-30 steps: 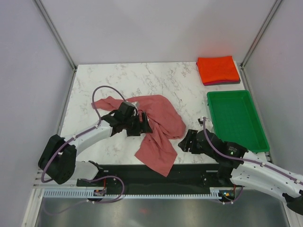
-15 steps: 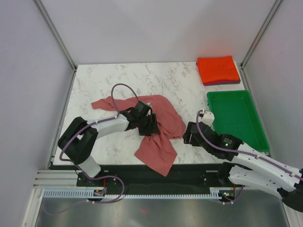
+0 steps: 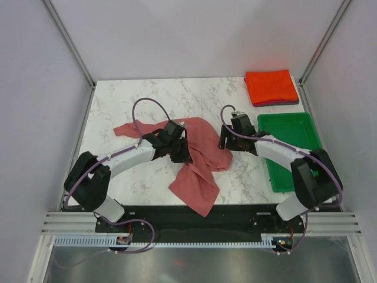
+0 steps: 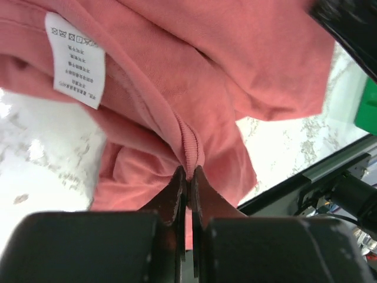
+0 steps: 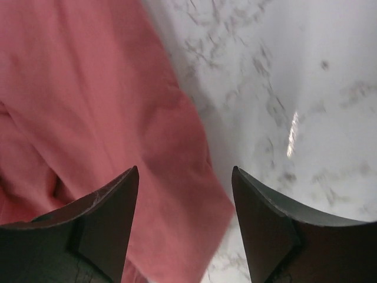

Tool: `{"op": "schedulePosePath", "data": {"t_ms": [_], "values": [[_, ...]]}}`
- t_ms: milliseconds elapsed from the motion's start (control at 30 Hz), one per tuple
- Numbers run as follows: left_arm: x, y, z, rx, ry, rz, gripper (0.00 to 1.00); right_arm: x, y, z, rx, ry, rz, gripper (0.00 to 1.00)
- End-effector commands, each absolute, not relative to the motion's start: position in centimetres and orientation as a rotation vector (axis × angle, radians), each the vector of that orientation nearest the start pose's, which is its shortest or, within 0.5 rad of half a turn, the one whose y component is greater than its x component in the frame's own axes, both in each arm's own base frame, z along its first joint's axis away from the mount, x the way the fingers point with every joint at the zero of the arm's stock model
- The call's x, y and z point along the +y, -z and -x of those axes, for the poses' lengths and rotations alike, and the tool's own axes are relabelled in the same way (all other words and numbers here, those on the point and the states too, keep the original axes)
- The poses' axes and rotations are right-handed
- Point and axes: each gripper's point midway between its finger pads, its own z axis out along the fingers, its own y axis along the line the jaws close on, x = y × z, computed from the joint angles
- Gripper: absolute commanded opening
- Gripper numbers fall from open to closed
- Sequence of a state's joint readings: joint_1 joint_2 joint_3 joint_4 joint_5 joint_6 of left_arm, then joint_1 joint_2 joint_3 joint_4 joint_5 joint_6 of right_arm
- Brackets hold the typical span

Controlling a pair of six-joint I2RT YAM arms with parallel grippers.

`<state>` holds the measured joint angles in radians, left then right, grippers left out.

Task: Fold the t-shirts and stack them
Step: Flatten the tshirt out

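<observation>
L end effector (image 4: 187, 172) is pressed together, pinching a raised seam ridge of the rose-red tee (image 4: 247, 71) btwn its fingertips; a white care label (image 4: 75, 59) lies face-up on the cloth, up and left of the pinch; in the top view this end effector sits on the left-centre part of the tee, w/ cloth spread on both sides of it; R end effector (image 5: 185, 174) is spread wide w/ nothing btwn the fingers, one finger over the tee's right edge, the other over bare marble of the bench (image 5: 283, 88); whether it touches the cloth can't be told; the tee itself lies crumpled and unfolded in the bench's middle, one lobe reaching left, a long tail running down to the near edge; well apart from it, at the far right corner, the orange-red tee (image 3: 271, 85) sits folded to a square on top of the maroon tee (image 3: 277, 104), of which only a thin strip shows at the near side; just nearer than that stack, along the right edge, stands the green tray (image 3: 291, 138); R arm crosses over the tray's middle and near-right part.
</observation>
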<state>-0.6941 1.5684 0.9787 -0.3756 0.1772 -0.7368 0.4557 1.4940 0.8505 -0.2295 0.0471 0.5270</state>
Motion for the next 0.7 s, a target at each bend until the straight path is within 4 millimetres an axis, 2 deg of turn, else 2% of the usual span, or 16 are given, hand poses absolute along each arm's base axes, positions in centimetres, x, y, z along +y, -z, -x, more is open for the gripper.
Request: {"op": "schedulePosePath", "data": {"t_ms": [0, 33, 100, 133, 200, 233, 300, 333, 367, 400, 433, 500, 533, 600, 633, 667], "values": [[-25.4, -10.0, -24.9, 2.639, 0.681, -0.02, 0.02, 21.0, -8.1, -37.1, 2.369, -0.55, 0.07, 0.72], [-24.7, -11.0, -24.7, 2.615, 0.693, -0.007, 0.02, 21.1, -6.4, -37.2, 2.418, -0.536, 0.074, 0.7], [-23.2, -11.0, -24.5, 2.608, 0.698, 0.036, 0.02, 21.3, -6.0, -37.7, 2.428, -0.561, 0.077, 0.6], [-22.8, -12.0, -24.5, 2.576, 0.719, 0.046, 0.02, 20.9, -5.5, -37.9, 2.444, -0.556, 0.055, 0.39], [-22.3, -13.2, -24.8, 2.546, 0.76, 0.064, 0.02, 20.4, -6.5, -38.4, 2.444, -0.559, 0.02, 0.17], [-22.3, -13.9, -25.0, 2.53, 0.779, 0.064, 0.02, 19.6, -7.9, -37.9, 2.449, -0.534, 0.004, 0.0], [-22.6, -17.2, -25.6, 2.458, 0.85, 0.051, 0.02, 17.8, -11.4, -38.2, 2.4, -0.451, -0.047, 0.0], [-22.9, -18.4, -25.7, 2.434, 0.886, 0.039, 0.02, 15.9, -14.7, -37.3, 2.355, -0.369, -0.088, 0.0], [-23.5, -21.1, -25.9, 2.374, 0.946, 0.017, 0.02, 15.2, -17.5, -37.1, 2.307, -0.351, -0.107, 0.0], [-24.5, -22.8, -25.0, 2.356, 1.048, -0.033, 0.02, 14.5, -19.6, -36.4, 2.273, -0.335, -0.13, 0.0], [-25.0, -24.3, -24.5, 2.33, 1.104, -0.06, 0.02, 13.2, -22.7, -34.5, 2.23, -0.32, -0.152, 0.0], [-25.7, -28.0, -23.0, 2.257, 1.231, -0.12, 0.02, 11.3, -29.0, -32.6, 2.082, -0.321, -0.207, 0.0], [-25.7, -29.2, -22.5, 2.227, 1.259, -0.14, 0.02, 10.6, -30.3, -31.5, 2.066, -0.313, -0.224, 0.0], [-25.2, -32.0, -21.4, 2.146, 1.293, -0.175, 0.02, 10.1, -35.1, -30.2, 1.952, -0.365, -0.233, 0.0], [-24.9, -32.6, -21.3, 2.13, 1.293, -0.171, 0.02, 9.8, -37.8, -29.4, 1.88, -0.4, -0.236, 0.0], [-24.3, -32.9, -21.9, 2.12, 1.278, -0.148, 0.02, 9.9, -38.7, -29.2, 1.854, -0.415, -0.231, 0.0]]}}
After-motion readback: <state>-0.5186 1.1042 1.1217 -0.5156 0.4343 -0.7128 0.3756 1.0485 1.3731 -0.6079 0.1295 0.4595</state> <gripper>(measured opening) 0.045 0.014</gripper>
